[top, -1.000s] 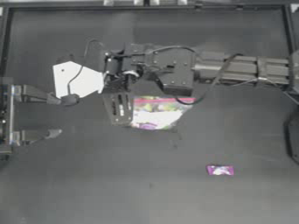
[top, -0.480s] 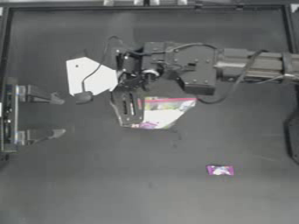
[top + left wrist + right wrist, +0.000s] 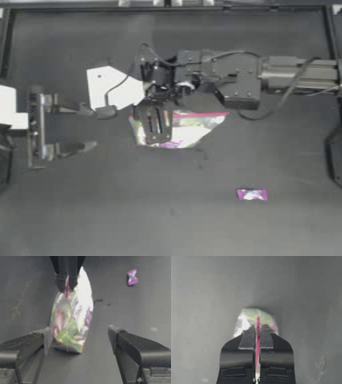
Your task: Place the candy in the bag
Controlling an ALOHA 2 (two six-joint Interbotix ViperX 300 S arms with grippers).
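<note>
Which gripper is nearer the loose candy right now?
Right. The right gripper, shut on the bag, is up-left of the candy; the open left gripper sits farther left.

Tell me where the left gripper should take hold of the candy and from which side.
Probably from straight above, closing across the candy's narrow middle: it lies flat and alone on the table, its twisted wrapper ends flaring outward. The left gripper is open near the table's left side, while the right gripper is shut on the bag's pink strip.
</note>
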